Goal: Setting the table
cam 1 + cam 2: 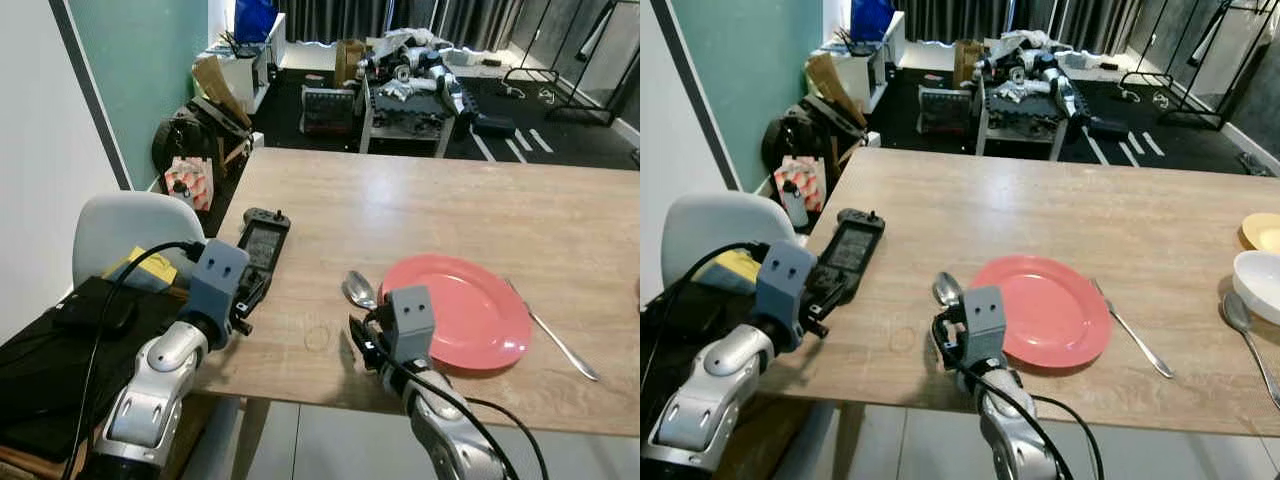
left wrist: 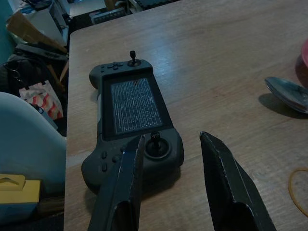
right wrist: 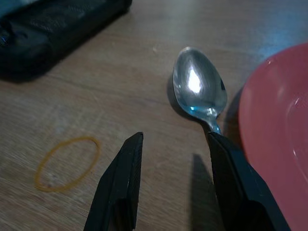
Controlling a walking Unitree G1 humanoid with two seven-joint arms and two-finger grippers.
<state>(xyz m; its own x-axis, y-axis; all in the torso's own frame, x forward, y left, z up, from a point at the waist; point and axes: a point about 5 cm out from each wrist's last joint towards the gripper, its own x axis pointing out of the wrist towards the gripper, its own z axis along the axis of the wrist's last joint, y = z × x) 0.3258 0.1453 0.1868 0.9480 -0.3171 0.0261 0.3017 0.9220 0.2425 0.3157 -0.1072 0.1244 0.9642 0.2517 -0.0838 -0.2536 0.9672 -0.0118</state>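
Your right gripper point(image 3: 173, 187) hangs low over the near edge of the bench point(image 1: 430, 200) with its jaws spread wide and holding nothing. The spoon point(image 3: 199, 87) lies bowl-up just beside the left rim of the red plate point(image 1: 457, 308), and its handle runs back under one black finger, so the grasp looks like the step in hand. Shift the gripper so the handle sits between the two fingers, not beneath one, then come down and close on the neck just behind the bowl. Keep off the plate rim as you close, since a nudge there could slide the plate. The rubber band point(image 3: 66, 162) lies apart on the wood and should not interfere.

Your left gripper point(image 2: 168, 180) waits over the black handheld controller point(image 2: 132, 118), jaws open and empty. A fork point(image 1: 1130, 328) lies right of the plate.

Most of the spoon handle is hidden by the finger, so you cannot tell how far it reaches or whether the finger touches it.
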